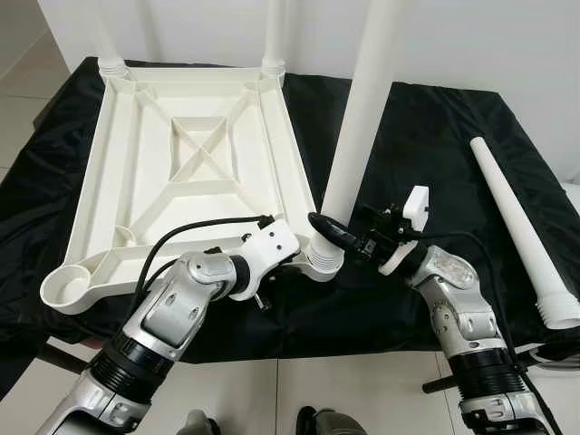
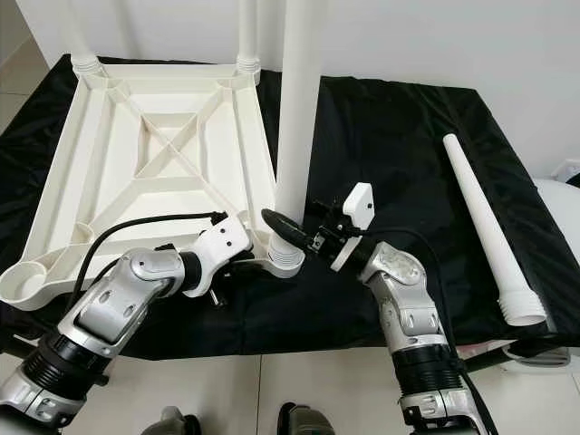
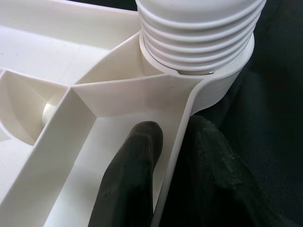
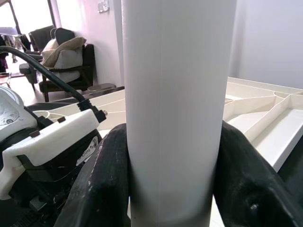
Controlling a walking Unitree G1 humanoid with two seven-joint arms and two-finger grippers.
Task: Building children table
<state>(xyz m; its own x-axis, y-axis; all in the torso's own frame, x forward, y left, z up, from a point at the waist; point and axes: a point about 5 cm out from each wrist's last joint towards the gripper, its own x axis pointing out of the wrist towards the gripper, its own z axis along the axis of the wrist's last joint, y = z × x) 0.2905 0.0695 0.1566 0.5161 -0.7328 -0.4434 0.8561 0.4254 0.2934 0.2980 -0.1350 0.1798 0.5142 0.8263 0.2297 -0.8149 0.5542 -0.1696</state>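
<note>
The white plastic table top (image 1: 100, 172) lies upside down on a black cloth. Two white legs (image 1: 274, 36) stand in its far corners. A third leg (image 1: 358, 118) stands upright in the near right corner socket (image 3: 222, 80), its ribbed end (image 3: 199, 33) seated there. My right gripper (image 4: 173, 130) is shut on this leg just above the socket, one black finger on each side. My left gripper (image 3: 173, 125) is shut on the table top's rim beside that socket, one finger (image 3: 132, 179) inside the rim and one outside. The near left corner socket (image 1: 68, 288) holds no leg.
A loose white leg (image 1: 521, 227) lies on the black cloth (image 1: 435, 136) at the right, its flared end near the front edge. A white wall stands behind the work surface. Tiled floor (image 1: 344, 390) shows below the front edge. An armchair (image 4: 61, 56) stands further off.
</note>
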